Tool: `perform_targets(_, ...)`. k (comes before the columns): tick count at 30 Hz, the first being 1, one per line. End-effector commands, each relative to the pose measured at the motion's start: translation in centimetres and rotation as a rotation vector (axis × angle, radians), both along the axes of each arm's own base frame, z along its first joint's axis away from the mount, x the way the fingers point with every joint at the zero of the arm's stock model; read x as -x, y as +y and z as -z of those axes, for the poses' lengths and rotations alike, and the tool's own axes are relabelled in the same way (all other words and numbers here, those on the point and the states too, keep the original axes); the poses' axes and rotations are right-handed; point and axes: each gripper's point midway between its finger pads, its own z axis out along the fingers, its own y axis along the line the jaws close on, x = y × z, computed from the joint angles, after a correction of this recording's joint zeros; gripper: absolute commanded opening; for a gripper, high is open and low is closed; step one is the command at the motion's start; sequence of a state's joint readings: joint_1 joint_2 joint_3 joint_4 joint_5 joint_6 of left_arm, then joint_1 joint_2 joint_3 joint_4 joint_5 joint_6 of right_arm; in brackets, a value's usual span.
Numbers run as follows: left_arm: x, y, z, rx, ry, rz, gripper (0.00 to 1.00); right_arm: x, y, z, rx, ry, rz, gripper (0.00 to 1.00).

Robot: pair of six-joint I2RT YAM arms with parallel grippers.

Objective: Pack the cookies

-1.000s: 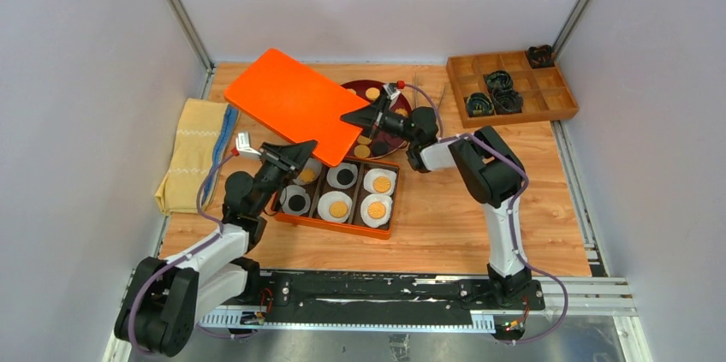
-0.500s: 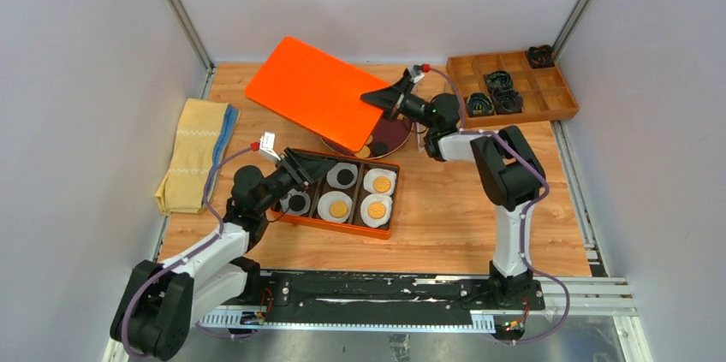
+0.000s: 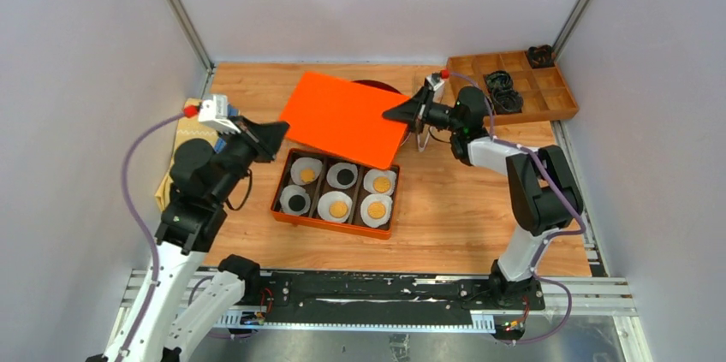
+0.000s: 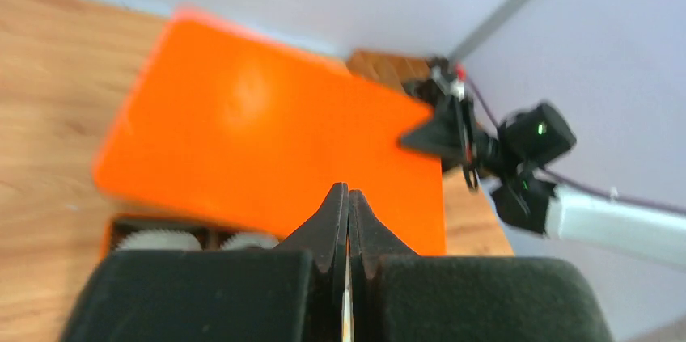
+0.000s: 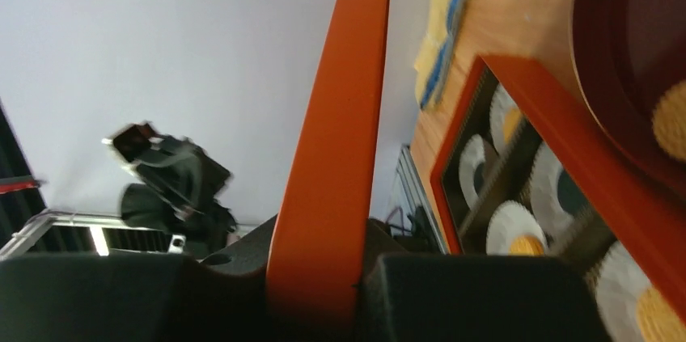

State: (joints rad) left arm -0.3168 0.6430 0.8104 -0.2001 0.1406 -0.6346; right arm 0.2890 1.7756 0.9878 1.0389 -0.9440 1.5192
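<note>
Six cookies sit in white paper cups in the orange box (image 3: 332, 222): golden ones (image 3: 339, 208) and black ones (image 3: 344, 176). My right gripper (image 3: 402, 113) is shut on the right edge of the flat orange lid (image 3: 347, 118) and holds it tilted over the box's back edge. In the right wrist view the lid's edge (image 5: 340, 116) runs up between my fingers, with the box (image 5: 566, 156) and a cookie (image 5: 526, 243) beyond. My left gripper (image 3: 276, 134) is shut and empty, raised left of the lid. It also shows in the left wrist view (image 4: 348, 196), in front of the lid (image 4: 267, 140).
A dark red plate (image 3: 381, 85) lies mostly hidden behind the lid; a golden cookie on it (image 5: 671, 120) shows in the right wrist view. A wooden compartment tray (image 3: 548, 101) with black items stands at back right. A yellow cloth (image 3: 184, 122) lies at the left.
My right gripper has carried the lid to the right. My left gripper has pulled away from the lid and box, rising up and to the left.
</note>
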Motion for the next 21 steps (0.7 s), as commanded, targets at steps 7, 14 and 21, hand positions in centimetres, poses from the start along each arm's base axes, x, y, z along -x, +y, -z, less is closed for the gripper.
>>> perform_targets(7,-4.2,3.5,9.0,-0.27,0.27,-0.211,0.0,10.3,-0.7,5.2,0.356,0.007,-0.268,0.0)
perform_targets(14,-4.1,4.1,11.8,-0.323,0.322,-0.228,0.0,10.8,1.4,6.6,0.248,0.058,-0.269,0.0)
perform_targets(21,-3.4,3.5,11.5,-0.28,0.312,-0.197,0.0,11.0,2.7,4.2,0.093,0.033,-0.226,0.0)
